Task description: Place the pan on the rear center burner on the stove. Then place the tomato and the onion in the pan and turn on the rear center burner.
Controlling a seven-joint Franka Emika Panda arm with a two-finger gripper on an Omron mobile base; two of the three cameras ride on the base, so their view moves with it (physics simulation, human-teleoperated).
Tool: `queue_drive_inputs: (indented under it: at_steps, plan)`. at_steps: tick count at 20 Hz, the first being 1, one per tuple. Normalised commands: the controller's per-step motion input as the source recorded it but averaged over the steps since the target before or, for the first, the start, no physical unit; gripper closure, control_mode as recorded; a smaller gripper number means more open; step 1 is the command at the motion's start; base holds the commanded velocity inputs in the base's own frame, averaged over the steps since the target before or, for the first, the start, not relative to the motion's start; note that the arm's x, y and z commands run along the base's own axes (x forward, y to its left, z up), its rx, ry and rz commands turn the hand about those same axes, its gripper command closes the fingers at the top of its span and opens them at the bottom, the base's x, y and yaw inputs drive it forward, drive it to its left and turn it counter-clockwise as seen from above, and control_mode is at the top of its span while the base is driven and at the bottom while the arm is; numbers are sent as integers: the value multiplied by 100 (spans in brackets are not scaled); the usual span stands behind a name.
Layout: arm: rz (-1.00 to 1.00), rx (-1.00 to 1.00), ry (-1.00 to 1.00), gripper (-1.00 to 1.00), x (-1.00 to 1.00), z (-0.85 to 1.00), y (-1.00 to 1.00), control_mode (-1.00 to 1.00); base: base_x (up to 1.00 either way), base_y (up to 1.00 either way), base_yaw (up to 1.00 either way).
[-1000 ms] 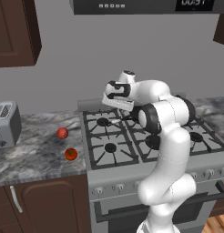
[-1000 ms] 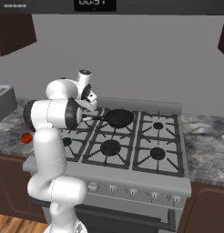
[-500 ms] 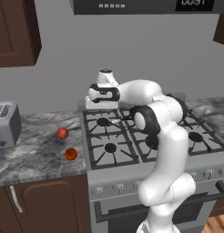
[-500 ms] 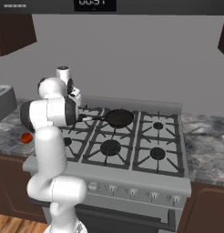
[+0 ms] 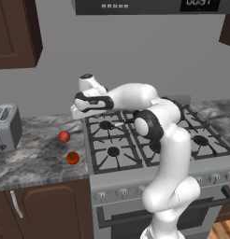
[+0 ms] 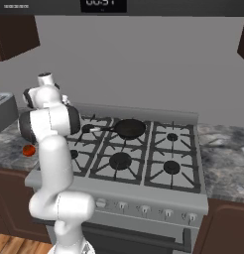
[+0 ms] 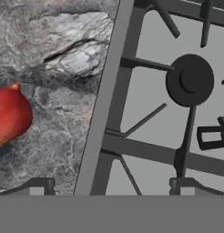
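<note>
Gripper sits high over the stove's left edge, straddling the seam between grate and counter. Fingertips are far apart at the bottom of the hand view, nothing between them: wide and empty.

Onion is at the left of the hand view, on the marble counter, well off the gripper's centreline. From the left base view the onion is the rear ball and the tomato is nearer the front edge, both just left of the stove and apart from each other.

Pan already sits on the rear center burner, handle pointing left (burner cap itself is hidden under the pan, so the centring is my read, not certain).

My call is that the step in hand is the pick of the first ball, probably the onion. To do it well:
- shift the hand out over the counter until the onion is centred between the fingers before descending
- come down vertical, since a smooth ball will roll if one finger touches first
- close at its widest part, not near the top
- carry it high enough to clear the grate and the pan handle
</note>
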Motion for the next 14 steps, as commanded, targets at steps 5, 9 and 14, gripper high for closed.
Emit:
queue_drive_inputs:
  at_steps: [5, 9, 14]
  plan:
    - [18, -3, 3, -100, -18, 0, 61, -100, 0, 0, 0]
    - [15, -2, 6, -100, -11, -1, 59, -100, 0, 0, 0]
    - [13, -3, 5, -100, -6, -6, 54, -100, 0, 0, 0]
